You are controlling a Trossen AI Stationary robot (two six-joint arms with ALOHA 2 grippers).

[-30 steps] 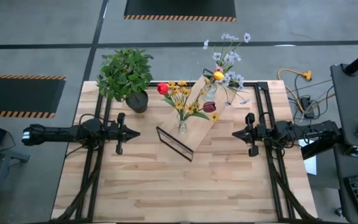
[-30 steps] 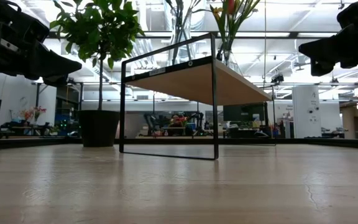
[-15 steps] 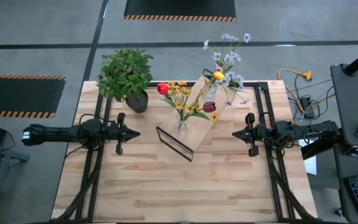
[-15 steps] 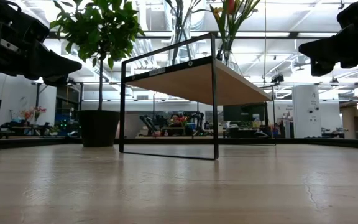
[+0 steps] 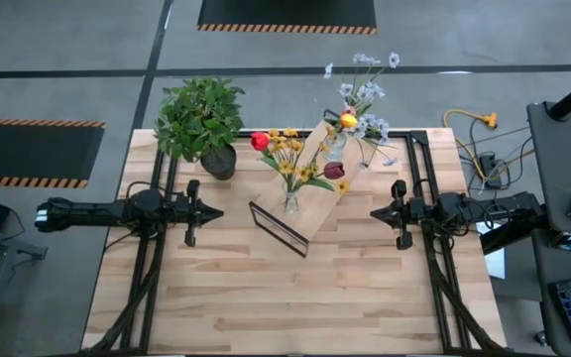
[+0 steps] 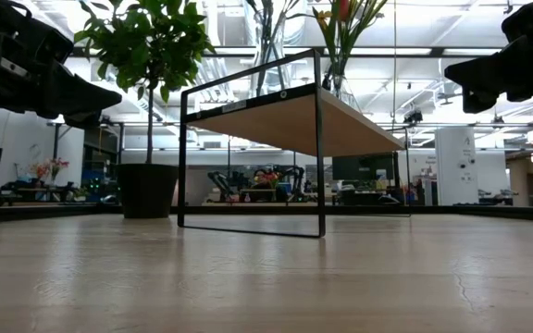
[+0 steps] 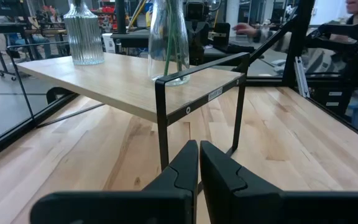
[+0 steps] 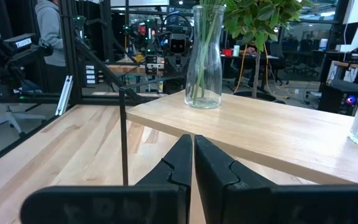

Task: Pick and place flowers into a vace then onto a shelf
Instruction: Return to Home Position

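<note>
The shelf (image 5: 305, 188), a pale wood board on a thin black frame, stands slantwise mid-table. On it rest two glass vases. A smooth vase (image 5: 291, 202) near its near end holds yellow, red and maroon flowers (image 5: 291, 159). A ribbed vase (image 5: 335, 149) at its far end holds white-bluish and yellow flowers (image 5: 363, 94). The wrist views show green stems in the smooth vase (image 7: 169, 43) (image 8: 204, 56). My left gripper (image 5: 216, 211) (image 7: 199, 148) hovers shut, left of the shelf. My right gripper (image 5: 373, 212) (image 8: 193, 142) hovers shut, right of it. Both point level at the shelf.
A bushy green plant (image 5: 201, 114) in a dark pot (image 5: 219, 162) stands at the far left of the table. Black frame rails (image 5: 152, 258) run along both sides. A person (image 8: 48, 28) stands beyond the table. Bare planks (image 5: 285, 297) lie toward the near edge.
</note>
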